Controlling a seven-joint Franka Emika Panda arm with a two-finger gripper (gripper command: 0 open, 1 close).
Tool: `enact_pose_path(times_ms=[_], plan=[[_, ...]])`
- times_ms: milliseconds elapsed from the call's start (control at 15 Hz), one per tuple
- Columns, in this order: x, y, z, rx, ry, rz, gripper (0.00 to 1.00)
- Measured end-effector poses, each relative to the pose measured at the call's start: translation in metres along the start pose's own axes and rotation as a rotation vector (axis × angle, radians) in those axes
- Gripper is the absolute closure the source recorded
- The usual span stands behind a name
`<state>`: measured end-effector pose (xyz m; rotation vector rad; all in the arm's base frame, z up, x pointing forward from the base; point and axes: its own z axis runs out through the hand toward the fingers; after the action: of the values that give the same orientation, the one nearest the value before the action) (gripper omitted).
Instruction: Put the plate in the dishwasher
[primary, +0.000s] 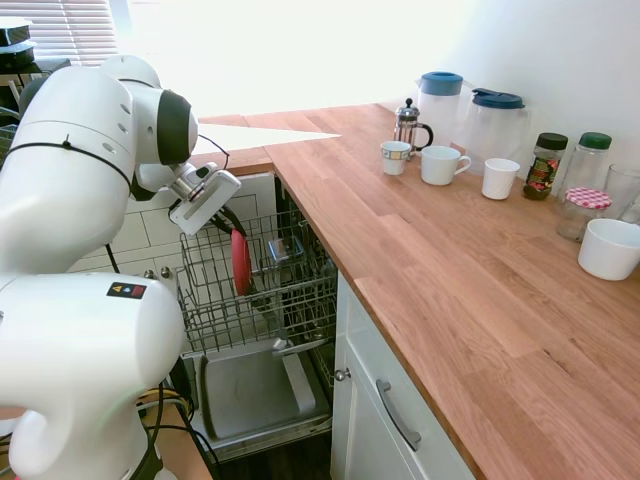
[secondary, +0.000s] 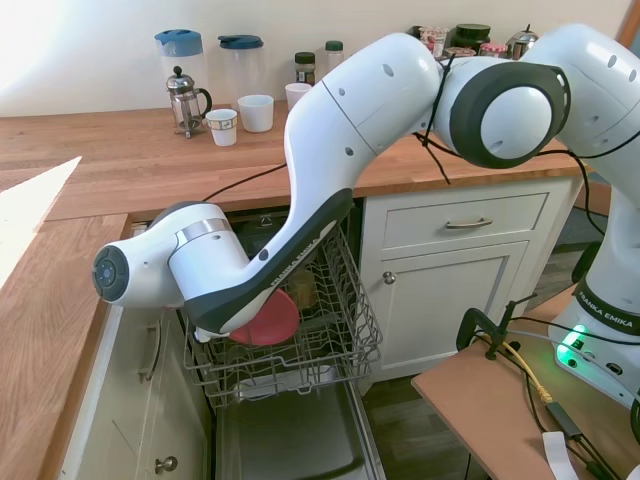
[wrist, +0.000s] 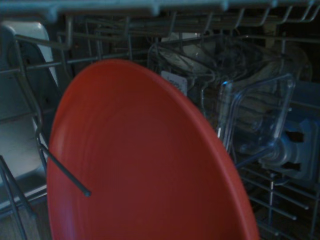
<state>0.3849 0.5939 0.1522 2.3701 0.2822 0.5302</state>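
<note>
Upright plate below pincer, inside rack

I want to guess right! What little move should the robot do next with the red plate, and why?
Probably lower it slightly, then let go. The plate stands on edge inside the dishwasher rack, among the wires, with the end effector right above it. Its grip is hidden.
</note>
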Motion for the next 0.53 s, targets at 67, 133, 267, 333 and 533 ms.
enact_pose_path(times_ms=[67, 133, 267, 333, 533], plan=[[-0.001, -0.001, 0.003, 0.003, -0.017, 0.005, 0.00], [0.000, 0.000, 0.003, 0.006, -0.046, 0.016, 0.00], [0.005, 0.005, -0.004, 0.023, -0.116, 0.051, 0.00], [0.009, 0.008, -0.011, 0.039, -0.147, 0.065, 0.00], [0.026, 0.028, -0.045, 0.099, -0.316, 0.092, 0.00]])
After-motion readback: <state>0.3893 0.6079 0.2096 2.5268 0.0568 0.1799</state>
